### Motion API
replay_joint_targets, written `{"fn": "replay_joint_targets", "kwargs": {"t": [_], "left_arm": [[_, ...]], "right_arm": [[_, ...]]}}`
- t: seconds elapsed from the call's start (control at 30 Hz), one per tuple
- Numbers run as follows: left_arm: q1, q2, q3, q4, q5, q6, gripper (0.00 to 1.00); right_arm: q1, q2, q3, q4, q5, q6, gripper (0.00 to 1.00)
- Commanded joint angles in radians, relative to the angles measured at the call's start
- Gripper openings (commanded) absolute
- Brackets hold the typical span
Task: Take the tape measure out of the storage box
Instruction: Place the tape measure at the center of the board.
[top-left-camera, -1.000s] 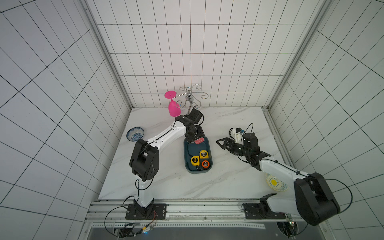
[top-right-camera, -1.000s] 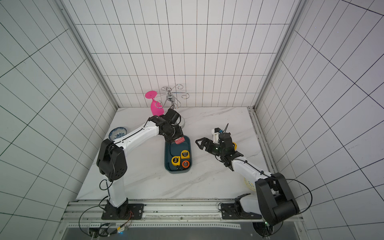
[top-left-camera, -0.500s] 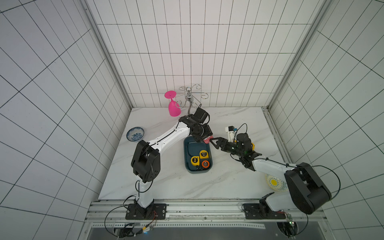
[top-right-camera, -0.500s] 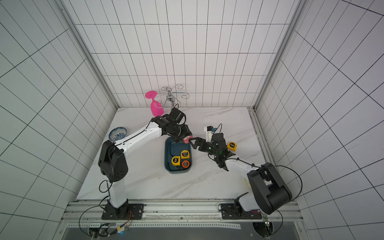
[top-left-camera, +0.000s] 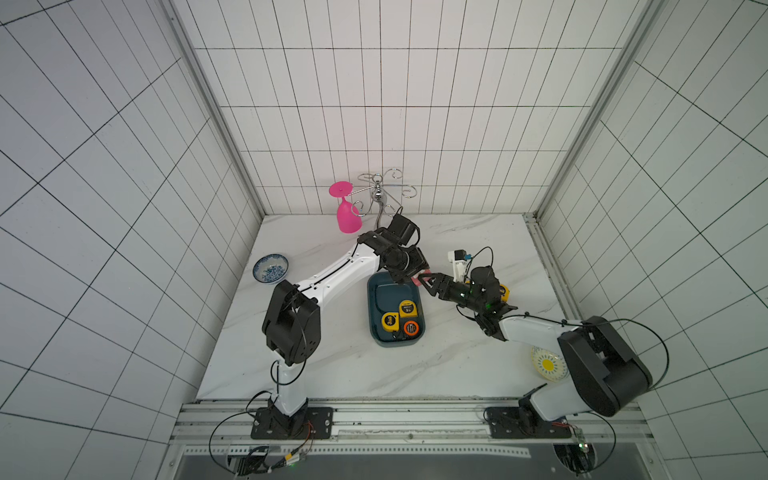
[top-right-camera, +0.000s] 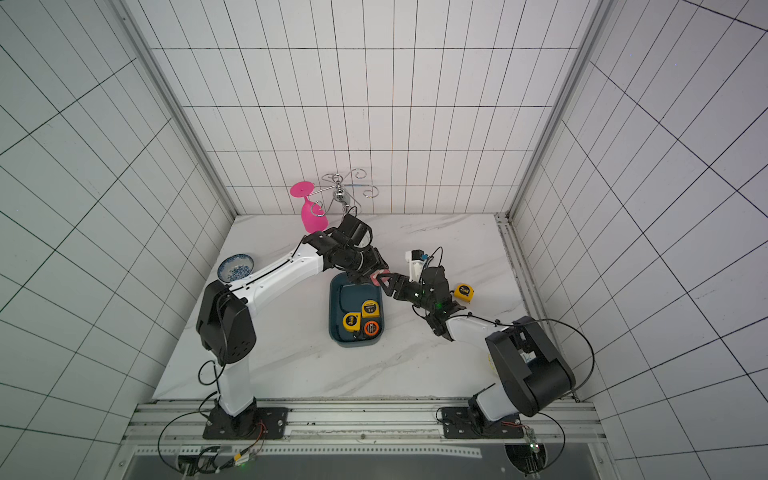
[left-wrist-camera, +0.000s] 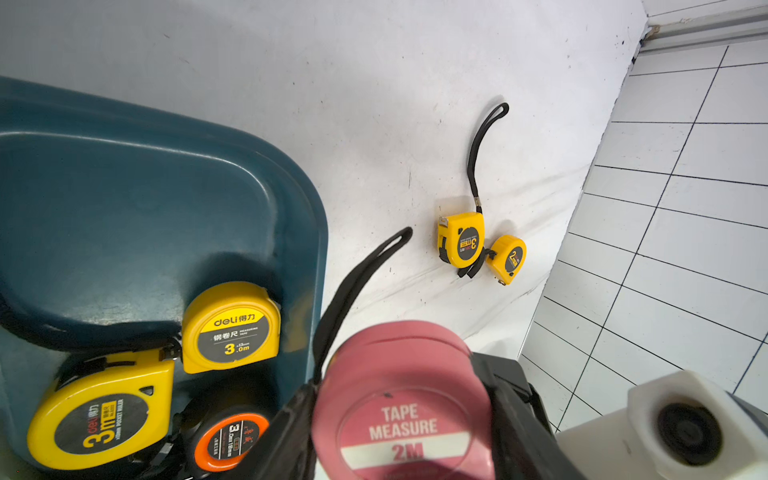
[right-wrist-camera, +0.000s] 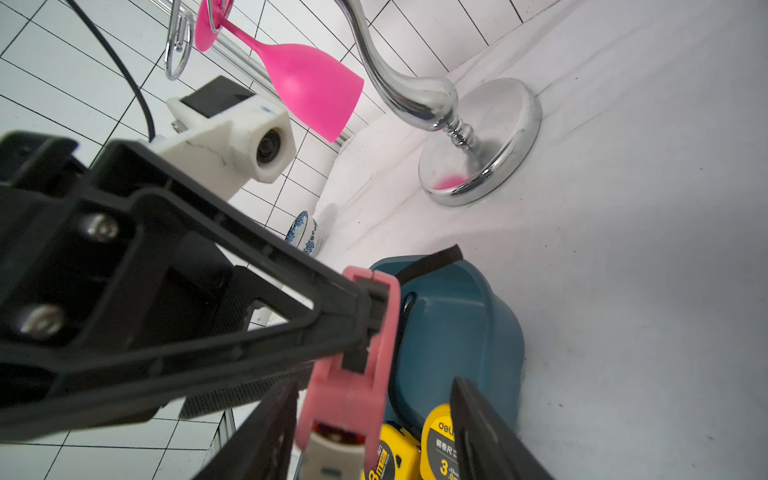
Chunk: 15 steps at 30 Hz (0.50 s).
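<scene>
Pink tape measure (left-wrist-camera: 403, 374) in left hand (left-wrist-camera: 401, 419)

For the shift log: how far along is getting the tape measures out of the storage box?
Done: two yellow tape measures lie on the table. In hand: the left tool grips the pink tape measure by the storage box corner, the right tool open around it. Left: three tape measures sit inside.

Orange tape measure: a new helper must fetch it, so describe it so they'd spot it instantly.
On the marble table sits a teal box holding three tapes at its near end. The orange tape measure lies in its corner on the right arm's side: black with an orange ring, its neighbours yellow.
</scene>
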Motion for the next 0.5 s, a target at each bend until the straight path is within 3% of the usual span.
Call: {"fn": "replay_joint_targets", "kwargs": {"t": [0.0,0.4,0.47], "left_arm": [[0.0,-0.037,-0.004,0.047,0.036,-0.017,0.0],[0.004,-0.037,-0.015,0.063,0.069,-0.026,0.0],[0.006,-0.037,-0.016,0.066,0.071,-0.025,0.0]], "right_arm": [[0.011,0.011,0.01,0.049,0.014,-0.009,0.55],[0.012,0.013,0.003,0.058,0.017,-0.005,0.14],[0.013,0.01,0.001,0.054,0.024,-0.003,0.11]]}}
